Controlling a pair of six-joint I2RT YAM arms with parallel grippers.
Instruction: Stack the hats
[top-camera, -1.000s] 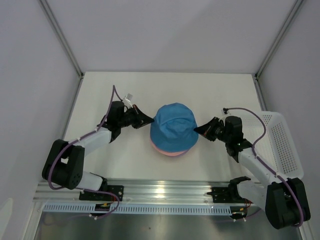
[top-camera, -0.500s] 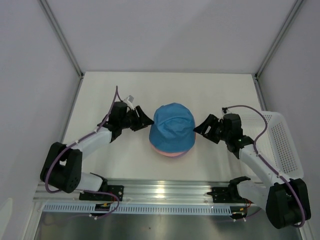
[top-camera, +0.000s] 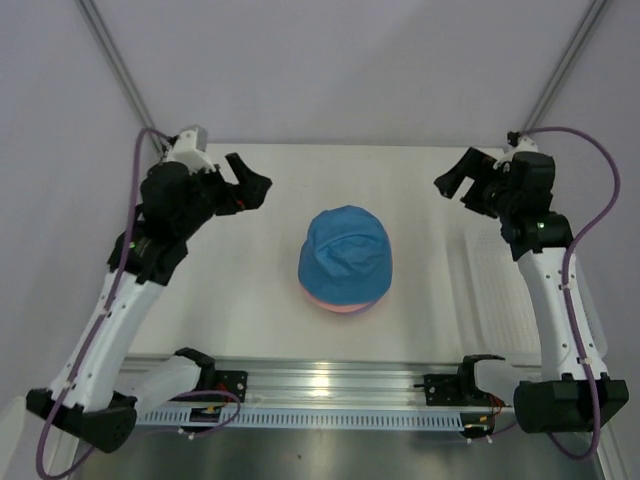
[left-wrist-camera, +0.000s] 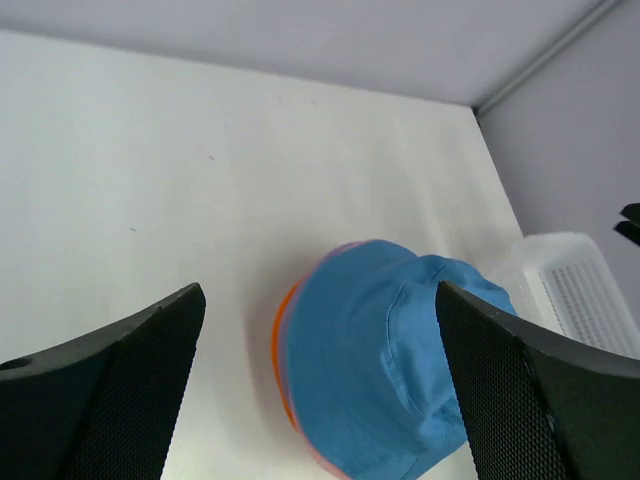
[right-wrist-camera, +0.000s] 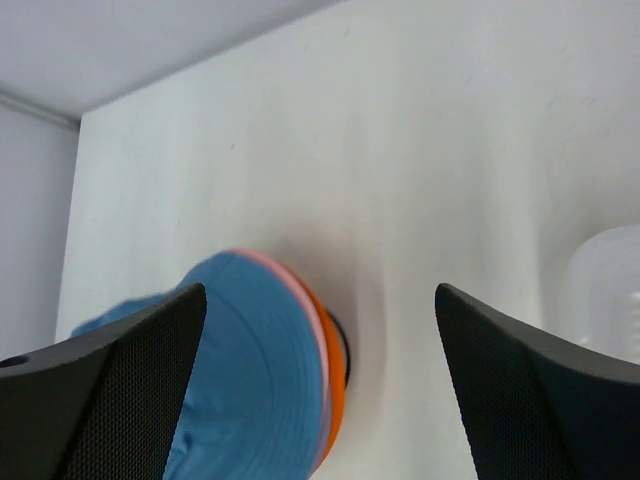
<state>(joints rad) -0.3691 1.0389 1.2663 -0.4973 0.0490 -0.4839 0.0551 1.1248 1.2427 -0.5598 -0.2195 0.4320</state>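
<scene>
1. Left gripper (top-camera: 248, 180) hangs high over the table's (top-camera: 240, 290) left side, fingers spread wide, empty.
2. At centre, the blue hat (top-camera: 345, 252) tops the stack, with a pink brim (top-camera: 340, 306) and an orange brim (right-wrist-camera: 335, 400) showing beneath.
3. Right gripper (top-camera: 456, 175) hangs high, likewise spread and empty, near the white basket (left-wrist-camera: 580, 290).

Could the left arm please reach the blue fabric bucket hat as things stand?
Probably yes: the open left hand hangs raised beside the blue fabric bucket hat, with nothing between them.
</scene>
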